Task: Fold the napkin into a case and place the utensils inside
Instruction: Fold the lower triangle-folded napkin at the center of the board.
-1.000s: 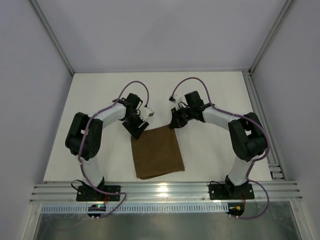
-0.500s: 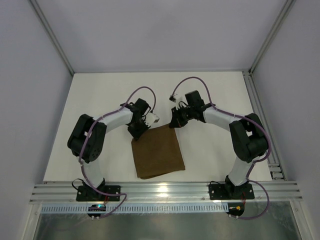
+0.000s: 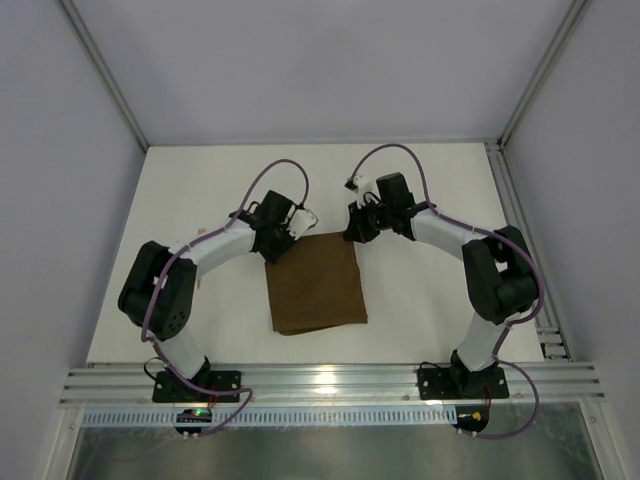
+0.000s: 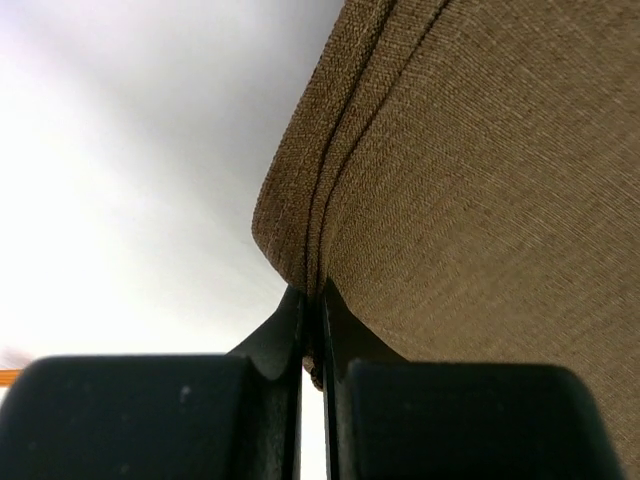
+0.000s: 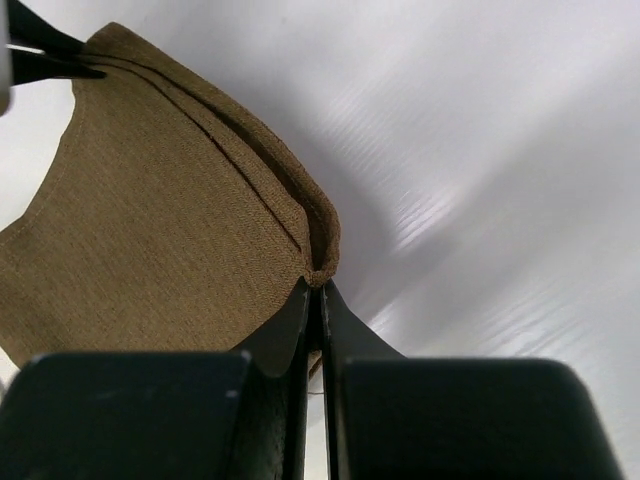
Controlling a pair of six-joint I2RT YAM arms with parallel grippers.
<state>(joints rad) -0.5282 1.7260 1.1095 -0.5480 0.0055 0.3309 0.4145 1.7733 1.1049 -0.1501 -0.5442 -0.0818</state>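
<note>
Since the earlier frame the left arm has advanced and its fingers have closed. Left fingers (image 4: 282, 338) now pinch the far-left corner of the napkin (image 3: 316, 285). Right fingers (image 5: 288, 330) pinch the far-right corner, layered hems visible in both grips. The napkin lies mid-worktop (image 3: 430, 190), its long axis running far to near. From both grips the cloth extends towards the near edge. Judgement: each arm is nearest its own corner, so the fold would be drawn nearward.
</note>
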